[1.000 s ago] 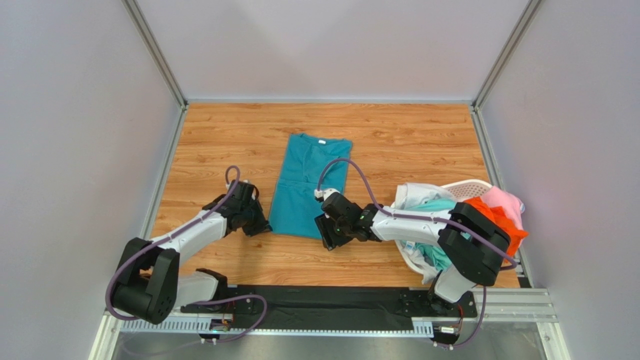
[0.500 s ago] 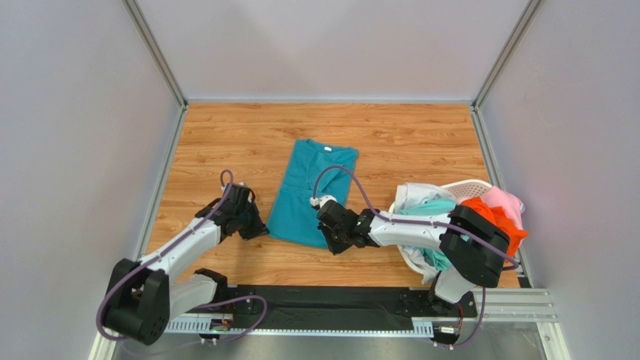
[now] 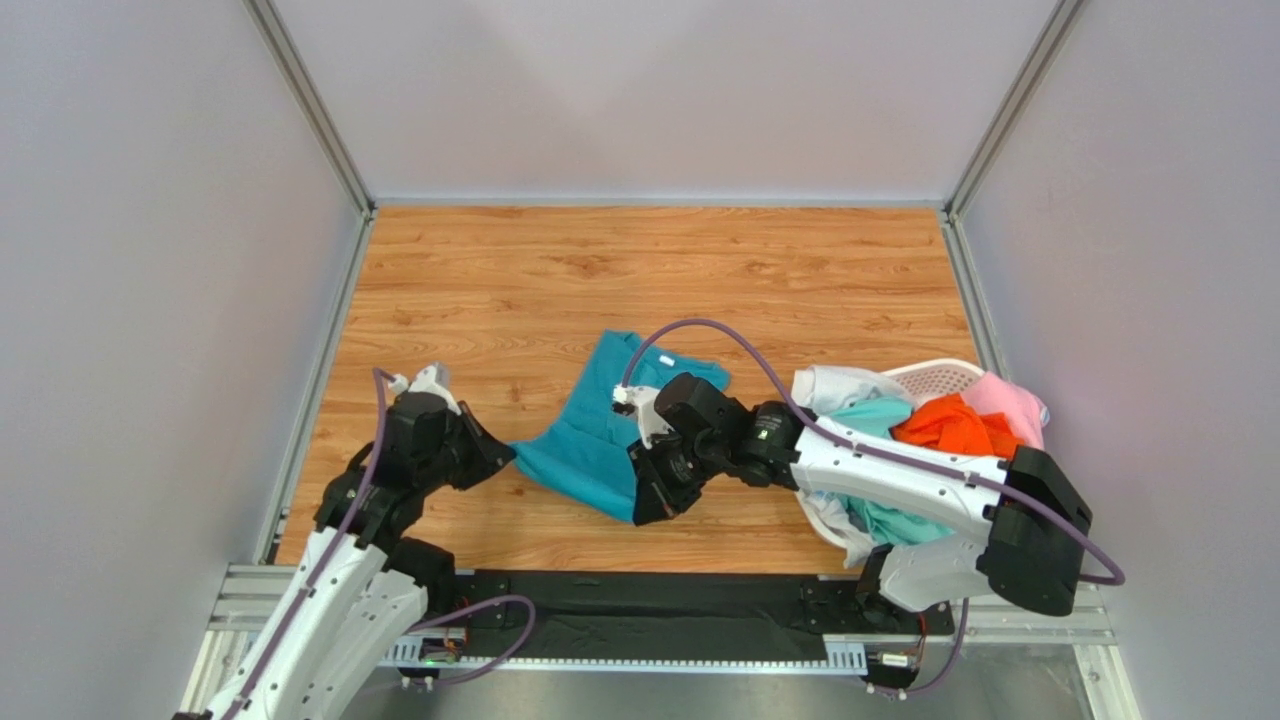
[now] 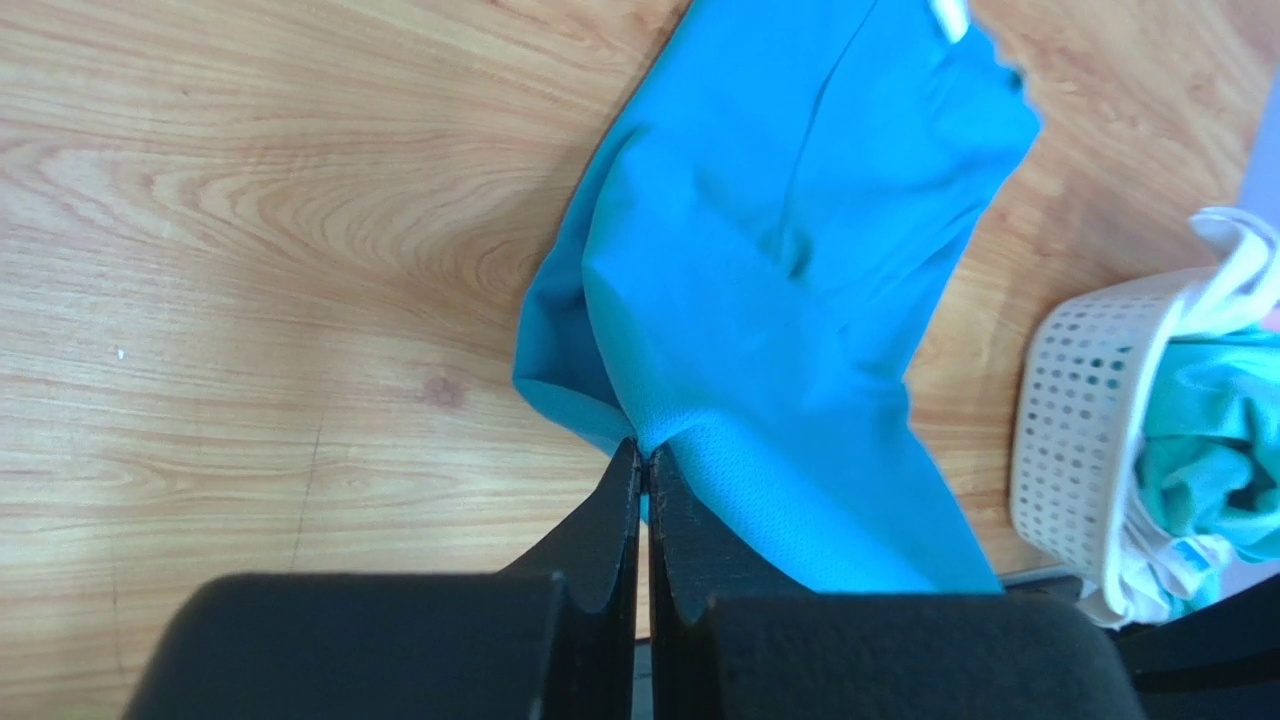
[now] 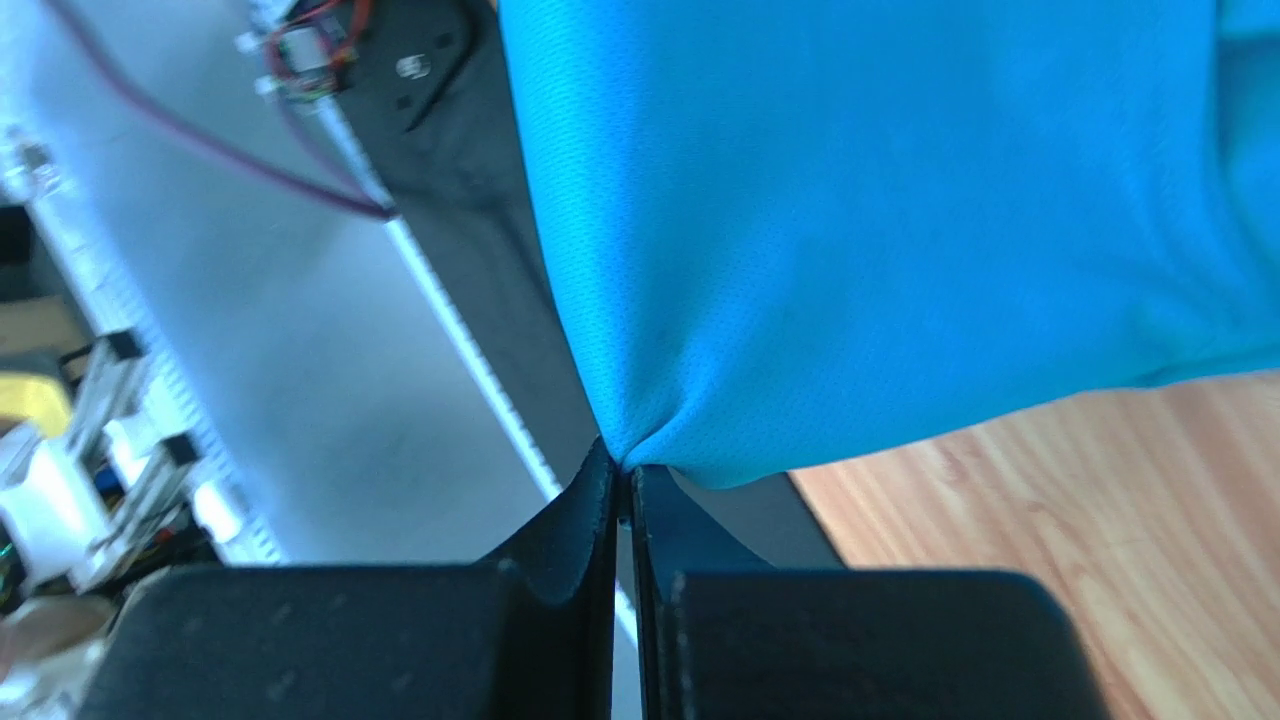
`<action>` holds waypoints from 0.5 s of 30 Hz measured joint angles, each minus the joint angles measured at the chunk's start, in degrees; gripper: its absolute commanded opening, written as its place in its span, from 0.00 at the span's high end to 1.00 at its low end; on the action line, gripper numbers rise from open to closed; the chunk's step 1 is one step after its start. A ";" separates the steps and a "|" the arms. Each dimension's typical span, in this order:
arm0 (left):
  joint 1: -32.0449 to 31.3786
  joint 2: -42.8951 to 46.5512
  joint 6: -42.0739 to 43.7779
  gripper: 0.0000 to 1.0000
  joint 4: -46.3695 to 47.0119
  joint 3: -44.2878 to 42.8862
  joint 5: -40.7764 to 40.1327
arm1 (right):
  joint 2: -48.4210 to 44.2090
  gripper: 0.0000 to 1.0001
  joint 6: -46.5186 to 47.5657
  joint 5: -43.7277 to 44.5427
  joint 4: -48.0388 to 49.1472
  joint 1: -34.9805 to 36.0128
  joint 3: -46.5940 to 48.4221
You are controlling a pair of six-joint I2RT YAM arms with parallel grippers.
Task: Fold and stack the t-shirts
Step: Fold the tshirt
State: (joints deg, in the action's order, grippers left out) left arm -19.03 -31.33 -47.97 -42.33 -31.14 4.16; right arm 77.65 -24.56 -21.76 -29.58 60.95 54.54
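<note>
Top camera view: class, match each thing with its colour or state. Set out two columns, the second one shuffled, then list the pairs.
1 teal shirt
2 orange shirt
3 basket
4 table

A wood-grained brown
B white, full of holes
C on top of the pile in the basket
D pinched by the left gripper and the right gripper

Pairs: 1-D, 2-C, 3-B, 4-A

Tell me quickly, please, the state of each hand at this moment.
Left hand: closed, holding an edge of the teal t-shirt.
Right hand: closed, holding another edge of the same shirt.
</note>
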 measured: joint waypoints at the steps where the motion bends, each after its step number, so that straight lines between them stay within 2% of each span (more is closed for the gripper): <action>1: 0.00 1.03 -0.02 1.00 -0.83 -0.92 -0.17 | -0.39 1.00 0.00 -1.73 -0.24 0.00 0.33; 7: -0.02 4.26 -0.11 1.00 -4.28 -5.77 -1.18 | -2.69 1.00 -0.85 -8.57 -0.37 0.00 1.16; 15: -0.02 1.33 0.42 1.00 -4.35 -9.16 -1.64 | -5.09 1.00 -3.48 -9.20 0.28 -1.44 1.22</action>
State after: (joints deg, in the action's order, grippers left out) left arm -19.05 -30.00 -47.55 -46.68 -40.29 2.52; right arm 72.55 -28.03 -30.96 -29.30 59.51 55.77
